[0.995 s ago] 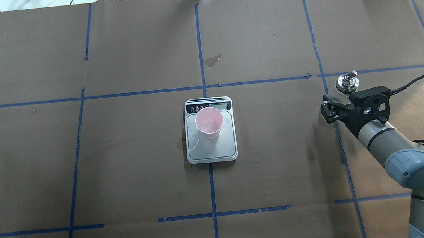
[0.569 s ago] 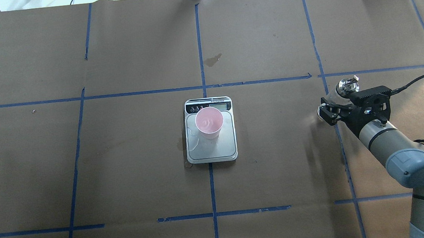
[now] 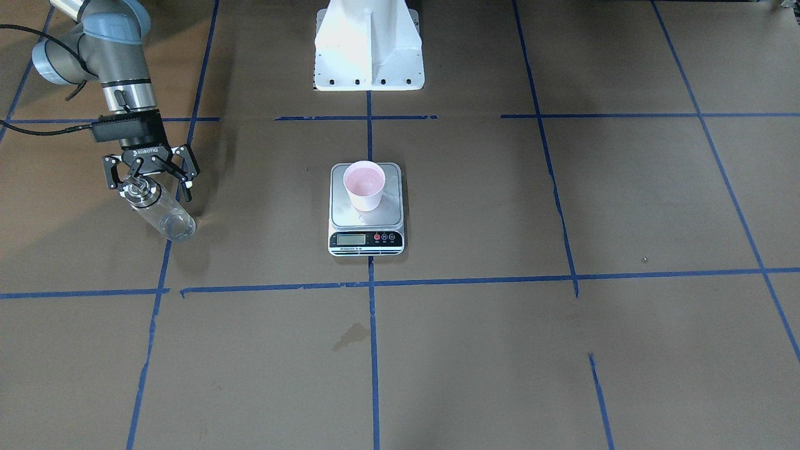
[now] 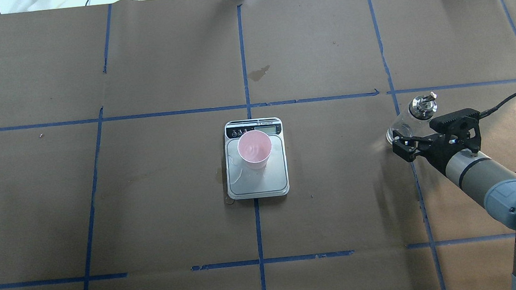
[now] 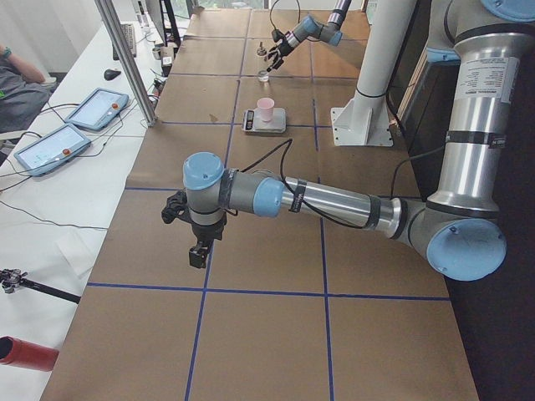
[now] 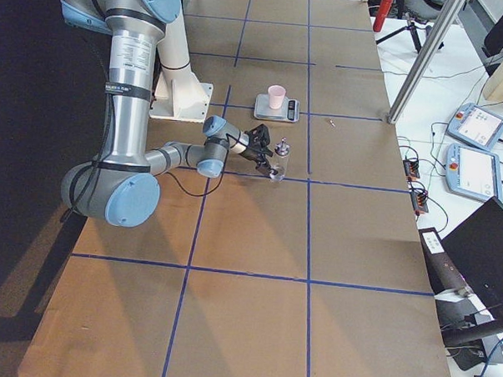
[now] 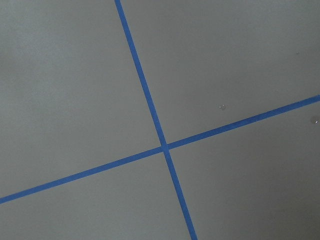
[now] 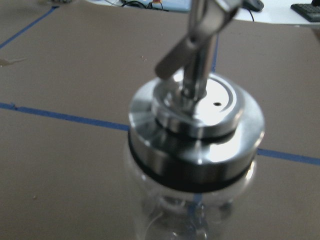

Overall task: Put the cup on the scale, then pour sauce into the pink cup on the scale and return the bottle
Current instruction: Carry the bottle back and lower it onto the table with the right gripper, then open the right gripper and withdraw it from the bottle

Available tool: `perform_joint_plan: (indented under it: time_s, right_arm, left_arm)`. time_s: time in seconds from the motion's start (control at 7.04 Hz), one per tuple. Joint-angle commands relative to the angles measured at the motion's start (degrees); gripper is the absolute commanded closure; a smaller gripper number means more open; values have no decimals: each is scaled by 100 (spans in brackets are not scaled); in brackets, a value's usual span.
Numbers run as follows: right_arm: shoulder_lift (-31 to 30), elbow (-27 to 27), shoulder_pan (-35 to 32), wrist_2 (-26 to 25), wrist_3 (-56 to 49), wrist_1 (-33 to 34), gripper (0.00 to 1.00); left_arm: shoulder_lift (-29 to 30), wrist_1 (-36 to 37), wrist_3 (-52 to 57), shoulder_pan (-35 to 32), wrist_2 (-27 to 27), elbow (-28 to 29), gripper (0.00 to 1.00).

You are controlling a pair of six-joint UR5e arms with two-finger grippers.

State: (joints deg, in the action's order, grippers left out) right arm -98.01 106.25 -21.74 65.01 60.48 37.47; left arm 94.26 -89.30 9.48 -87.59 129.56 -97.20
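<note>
The pale pink cup (image 4: 254, 149) stands upright on the scale (image 4: 261, 182) at the table's middle; it also shows in the front view (image 3: 365, 184) on the scale (image 3: 366, 239). The clear glass bottle (image 4: 420, 106) with its silver collar and spout stands on the table at the right. My right gripper (image 4: 411, 142) is open, with its fingers spread to either side of the bottle's top (image 3: 164, 215) and not touching it (image 3: 152, 187). The right wrist view shows the collar (image 8: 195, 130) close up. My left gripper (image 5: 196, 255) hangs over bare table far from these; I cannot tell if it is open.
Blue tape lines (image 4: 244, 70) cross the brown paper table cover. A wet patch (image 4: 237, 173) lies on the scale's platform beside the cup. A dark stain (image 4: 259, 73) marks the paper beyond the scale. The white robot base (image 3: 369, 44) stands in front of the scale.
My right gripper has drawn back from the bottle toward the robot. The bottle's top shifted slightly, then stayed put. Cup and scale have not moved.
</note>
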Motion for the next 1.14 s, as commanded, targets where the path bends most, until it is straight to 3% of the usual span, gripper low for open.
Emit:
perform_joint_plan:
  time_s: [0.0,0.14,0.28,0.57,0.85,0.99]
  right_arm:
    - [-157,995,-76,1122,78,1470,0]
    - [-140,1733,-120,1676,113,2787,0]
    - [-26,2132,-381,2448,114,3931,0]
    - [727,2477,-1504,4223,-61,5797,0]
    - [1142,2584,-2654,5194,-1687,7119,0]
    - [1144,2541,-3243,5537,-2950,7446,0]
  left_arm:
    - [-22,0,1,-3,8,0,0]
    - [-22,0,1,-12,8,-9,0]
    - [-13,0,1,-21,8,0,0]
    - [-4,0,1,-21,8,-9,0]
    - [22,-8,1,-30,8,-9,0]
    - [13,9,1,-30,-1,-148,0]
